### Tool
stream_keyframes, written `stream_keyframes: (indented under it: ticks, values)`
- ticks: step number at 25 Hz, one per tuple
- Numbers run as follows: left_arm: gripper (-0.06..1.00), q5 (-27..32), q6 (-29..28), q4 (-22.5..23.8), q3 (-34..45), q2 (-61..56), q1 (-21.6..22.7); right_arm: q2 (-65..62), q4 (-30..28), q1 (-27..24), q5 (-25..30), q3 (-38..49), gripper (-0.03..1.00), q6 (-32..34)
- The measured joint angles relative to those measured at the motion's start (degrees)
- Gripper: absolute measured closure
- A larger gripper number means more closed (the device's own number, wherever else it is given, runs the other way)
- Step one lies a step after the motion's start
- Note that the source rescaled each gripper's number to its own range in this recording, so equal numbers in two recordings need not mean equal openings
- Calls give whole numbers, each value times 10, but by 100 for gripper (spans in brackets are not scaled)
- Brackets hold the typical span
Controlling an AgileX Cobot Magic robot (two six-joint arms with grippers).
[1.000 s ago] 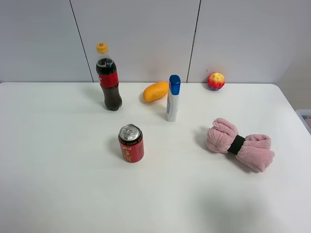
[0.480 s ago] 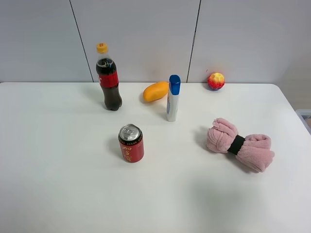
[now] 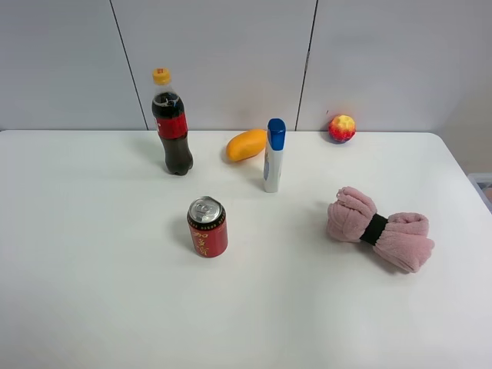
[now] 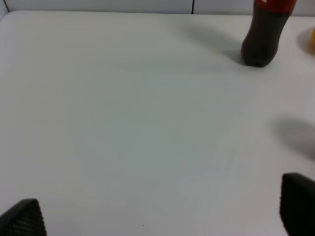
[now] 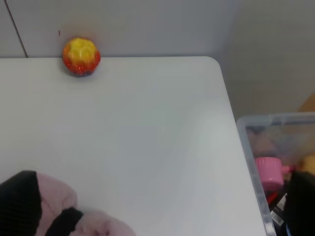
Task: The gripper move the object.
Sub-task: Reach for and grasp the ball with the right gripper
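The small round ball [image 3: 342,127], mottled red, yellow and orange, rests at the back right of the white table [image 3: 92,292], against the wall. It also shows in the right wrist view [image 5: 81,56], far ahead of my right gripper [image 5: 157,206], which is open and empty with only its dark fingertips [image 5: 17,196] showing. My left gripper [image 4: 157,216] is open and empty over bare table, with a fingertip [image 4: 298,201] at each bottom corner of the frame. Neither gripper shows in the exterior high view.
A cola bottle [image 3: 172,123], an orange mango [image 3: 247,144], a white bottle with a blue cap [image 3: 274,155] and a red can [image 3: 207,226] stand left of the ball. A rolled pink towel [image 3: 377,228] lies front right. A clear bin [image 5: 278,157] sits beyond the table's right edge.
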Motion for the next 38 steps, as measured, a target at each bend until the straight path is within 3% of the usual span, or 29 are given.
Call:
stream_keyframes:
  ticks: [8, 22, 30, 38]
  values:
    - [-6, 0, -1, 0, 0, 0, 0, 185, 17, 0, -85, -11, -3, 0]
    - [-6, 0, -1, 0, 0, 0, 0, 457, 41, 15, -392, -24, -3, 0]
    - [-6, 0, -2, 0, 0, 0, 0, 623, 37, 73, -468, -125, -3, 0]
    - [-6, 0, -2, 0, 0, 0, 0, 714, 73, 80, -523, -150, -3, 0]
